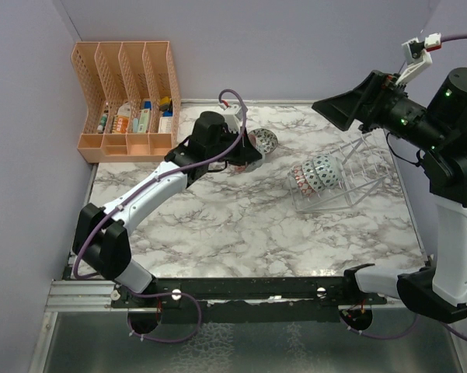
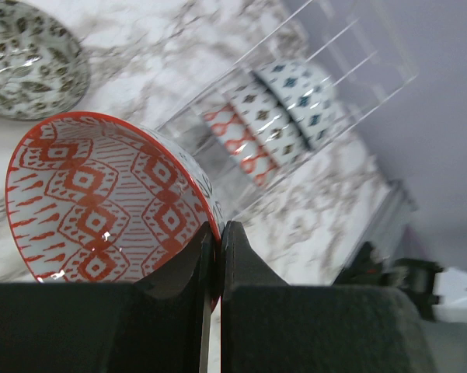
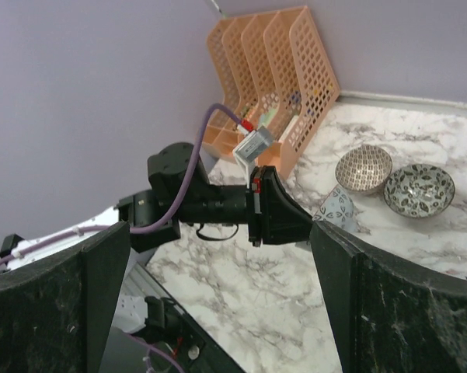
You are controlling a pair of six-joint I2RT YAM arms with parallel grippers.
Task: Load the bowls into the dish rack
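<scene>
**Desk:** Where does the bowl sit in the grip?

**Photographer:** The left gripper pinches the rim of a red-patterned bowl, jaws closed on it. The bowl is tipped on its side, left of the fingers. The right gripper hangs spread wide, holding nothing.

**Desk:** Room around it?

**Photographer:** A stretch of marble table runs between that bowl and the clear dish rack near the right edge, where three bowls stand. A grey-patterned bowl rests nearby. Red diamonds and dashes on white line the held bowl.
</scene>
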